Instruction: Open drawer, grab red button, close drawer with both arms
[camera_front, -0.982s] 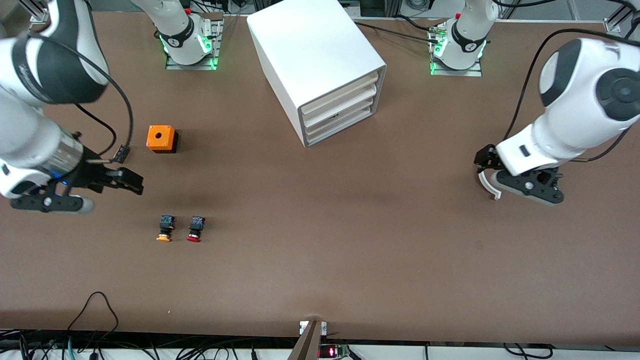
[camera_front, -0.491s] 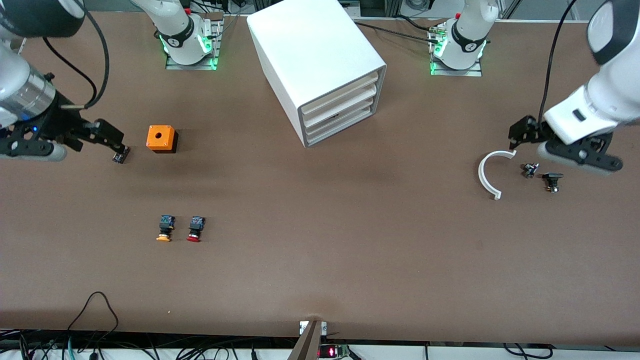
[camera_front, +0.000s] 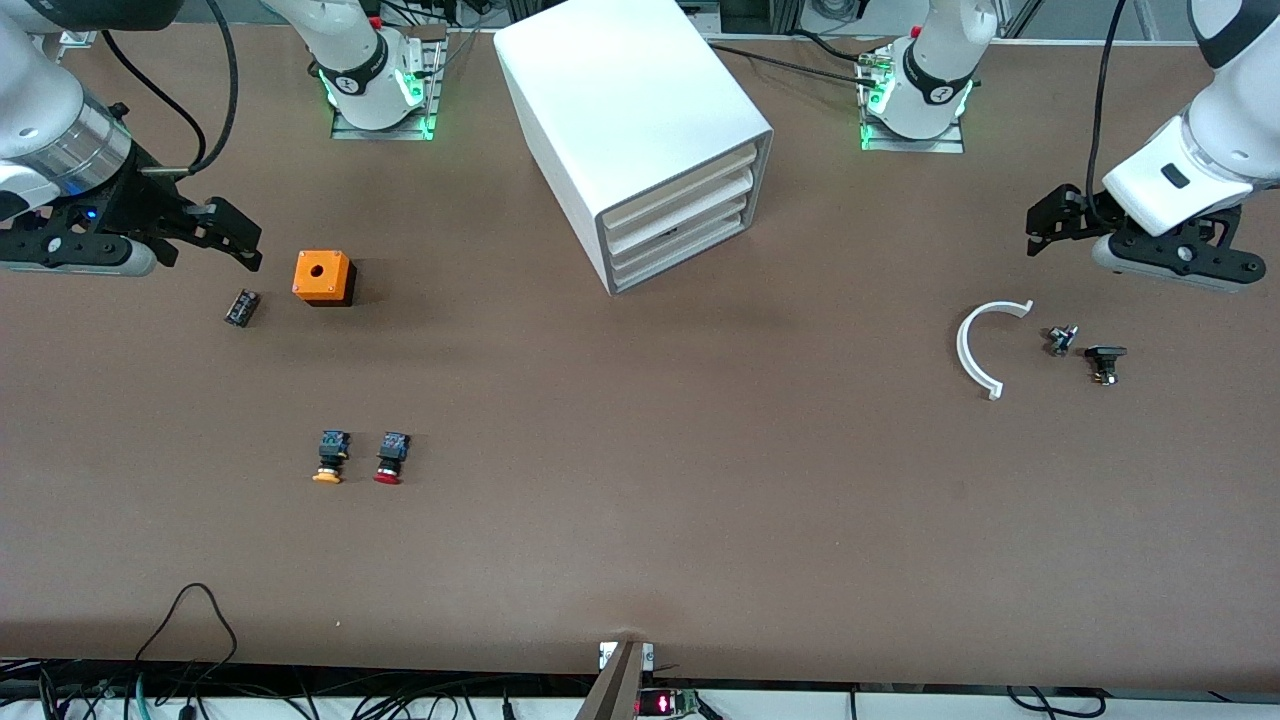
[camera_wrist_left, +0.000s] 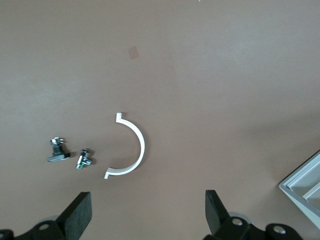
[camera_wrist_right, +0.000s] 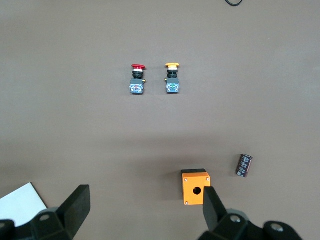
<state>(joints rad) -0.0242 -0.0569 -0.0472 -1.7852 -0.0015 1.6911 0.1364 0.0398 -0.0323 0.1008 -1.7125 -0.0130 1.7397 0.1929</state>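
Note:
The white cabinet (camera_front: 640, 110) stands mid-table near the bases, its four drawers (camera_front: 680, 215) all shut. The red-capped button (camera_front: 389, 460) lies on the table toward the right arm's end, beside an orange-capped one (camera_front: 328, 458). Both also show in the right wrist view, red (camera_wrist_right: 137, 77) and orange (camera_wrist_right: 172, 77). My right gripper (camera_front: 240, 245) is open and empty, up over the table beside the orange cube (camera_front: 322, 277); its wrist view (camera_wrist_right: 145, 210) shows the jaws wide apart. My left gripper (camera_front: 1040, 230) is open and empty (camera_wrist_left: 147, 220), over the table by a white arc (camera_front: 985, 350).
A small dark cylinder (camera_front: 241, 307) lies beside the orange cube (camera_wrist_right: 196, 187). Two small metal parts (camera_front: 1060, 340) (camera_front: 1104, 360) lie by the white arc (camera_wrist_left: 132, 150). A corner of the cabinet shows in the left wrist view (camera_wrist_left: 305, 187). Cables hang along the table's front edge.
Both grippers have risen and drawn back toward their bases. The left one uncovered the two small parts; the right one uncovered the dark cylinder. Nothing on the table moved.

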